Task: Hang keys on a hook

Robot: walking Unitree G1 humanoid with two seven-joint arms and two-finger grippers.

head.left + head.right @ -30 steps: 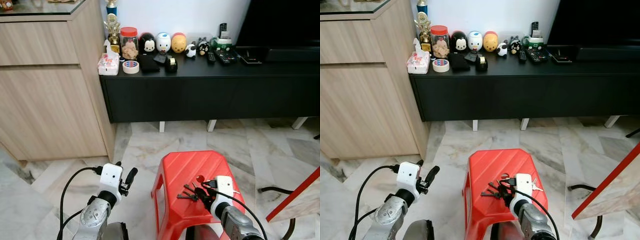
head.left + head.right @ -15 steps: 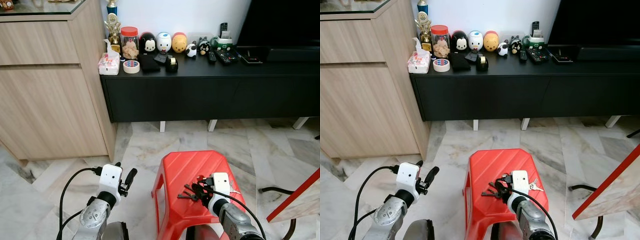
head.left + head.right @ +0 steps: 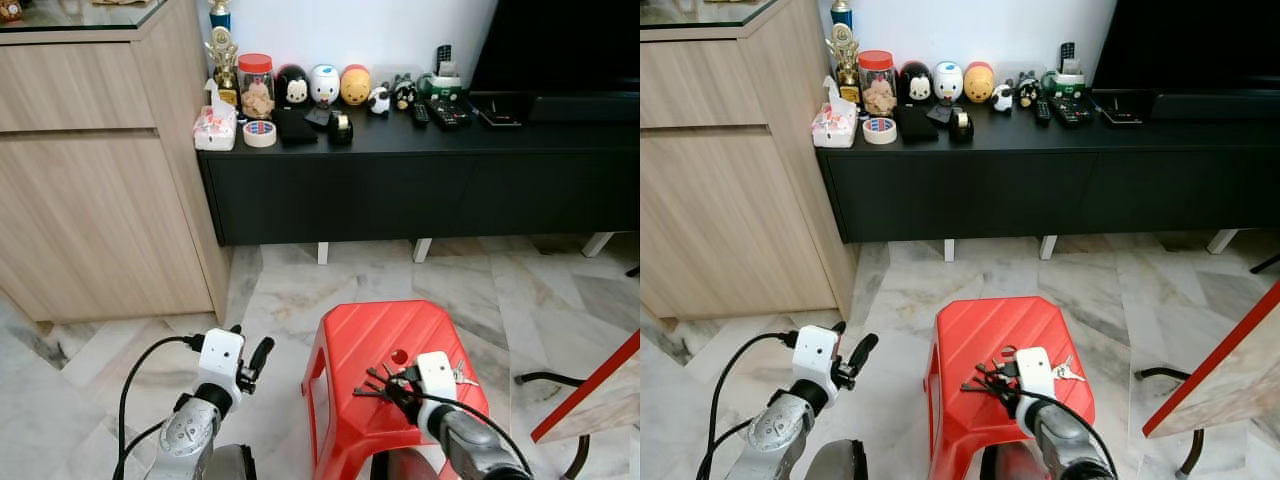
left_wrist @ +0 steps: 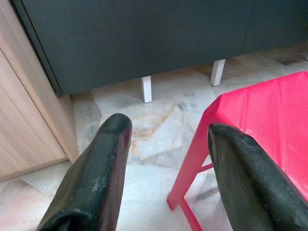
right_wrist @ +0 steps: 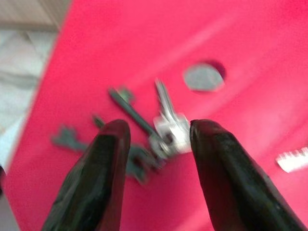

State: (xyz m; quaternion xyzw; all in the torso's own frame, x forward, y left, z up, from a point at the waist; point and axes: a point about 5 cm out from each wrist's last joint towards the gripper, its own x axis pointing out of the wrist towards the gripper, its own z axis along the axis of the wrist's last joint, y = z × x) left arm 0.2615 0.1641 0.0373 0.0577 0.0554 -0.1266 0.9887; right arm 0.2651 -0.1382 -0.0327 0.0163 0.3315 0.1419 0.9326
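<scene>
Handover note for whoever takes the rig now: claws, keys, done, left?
Right claw: open, low over the red stool, fingers either side of the keys; not gripped.
Left claw: open, idle, beside the stool above the floor.
Keys: a bunch lying on the stool top near its hole; a pair of silver keys lies to the right of the wrist.
Done: right claw lined up on the bunch.
Left: close on the keys, lift, find a hook, hang them. I can't make out a hook from here.
</scene>
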